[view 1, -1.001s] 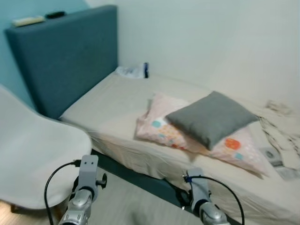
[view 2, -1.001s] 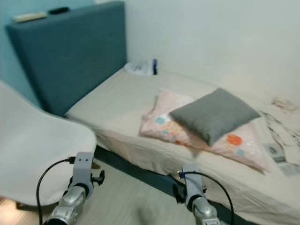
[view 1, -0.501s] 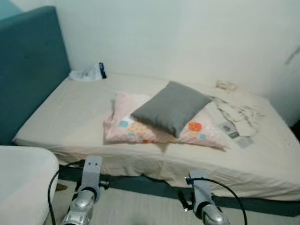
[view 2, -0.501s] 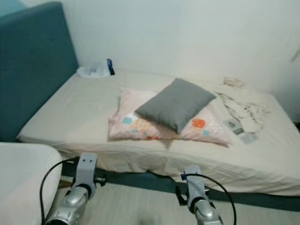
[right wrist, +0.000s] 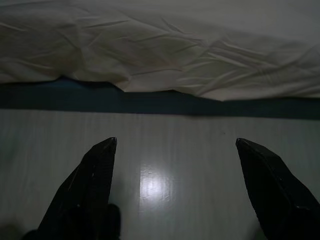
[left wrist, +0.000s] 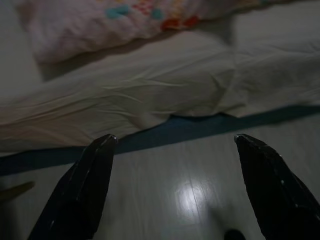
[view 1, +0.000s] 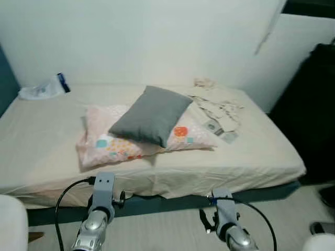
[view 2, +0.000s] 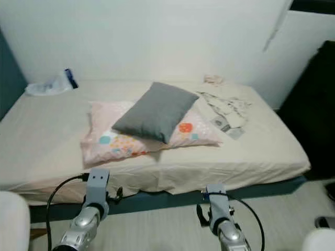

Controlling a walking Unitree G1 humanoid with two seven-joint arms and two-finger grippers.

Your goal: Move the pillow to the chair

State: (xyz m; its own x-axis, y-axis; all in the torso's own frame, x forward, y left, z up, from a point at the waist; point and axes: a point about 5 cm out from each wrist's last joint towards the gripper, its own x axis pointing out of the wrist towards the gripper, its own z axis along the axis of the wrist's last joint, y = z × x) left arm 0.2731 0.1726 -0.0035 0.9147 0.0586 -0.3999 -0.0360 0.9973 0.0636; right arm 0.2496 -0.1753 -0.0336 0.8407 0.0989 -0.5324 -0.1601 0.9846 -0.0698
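Note:
A grey pillow (view 1: 151, 114) lies tilted on top of a pink patterned pillow (view 1: 104, 146) in the middle of the bed (view 1: 251, 157). A sliver of the white chair (view 1: 9, 226) shows at the lower left corner. Both silver arms hang low in front of the bed's near edge, the left arm (view 1: 99, 209) and the right arm (view 1: 225, 222). My left gripper (left wrist: 172, 140) is open over the pale floor, facing the sheet's overhang and the pink pillow (left wrist: 100, 22). My right gripper (right wrist: 175, 142) is open too, with nothing between its fingers.
A plastic bag with a blue item (view 1: 43, 87) lies at the bed's far left. Crumpled cloth and papers (view 1: 217, 107) lie right of the pillows. A tall black object (view 1: 314, 115) stands right of the bed. The teal bed base (view 2: 157, 200) runs under the sheet.
The whole picture has slid left, so the camera has turned right: headboard and most of the chair have left view, the bed's right end has appeared. The pillows lie as before.

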